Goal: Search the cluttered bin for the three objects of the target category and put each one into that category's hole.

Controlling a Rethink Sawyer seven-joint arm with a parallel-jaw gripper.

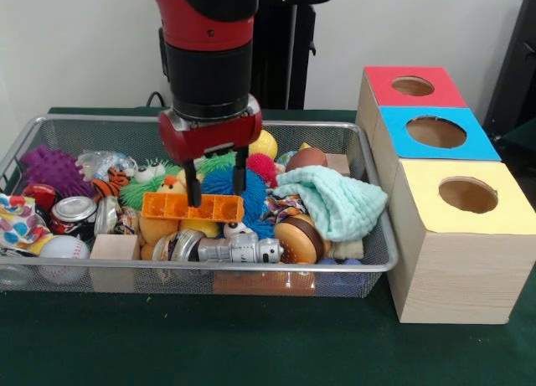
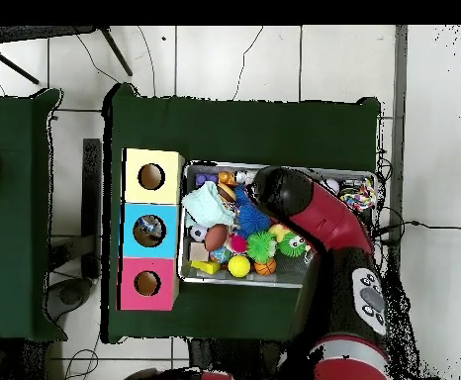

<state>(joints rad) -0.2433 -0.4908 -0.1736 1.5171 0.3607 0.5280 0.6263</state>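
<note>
My gripper (image 1: pixel 215 187) hangs low in the wire-mesh bin (image 1: pixel 368 265), right at an orange gridded plastic block (image 1: pixel 193 207) that lies level on top of the toy pile. The block reaches well past the gripper to the left. It is unclear whether the block is held. Beside the bin stand three wooden boxes with round holes: a red-topped box (image 1: pixel 435 87), a blue-topped box (image 1: pixel 477 136) and a yellow-topped box (image 1: pixel 502 208). In the overhead view the arm (image 2: pixel 304 203) covers the gripper and the middle of the bin (image 2: pixel 274 283).
Around the block lie a blue spiky ball (image 1: pixel 224 183), a mint cloth (image 1: pixel 339 200), a silver toy robot (image 1: pixel 239 250), a wooden burger (image 1: pixel 299 238), a purple spiky toy (image 1: pixel 52 168), a can (image 1: pixel 74 210), a baseball (image 1: pixel 63 249) and a wooden cube (image 1: pixel 115 247).
</note>
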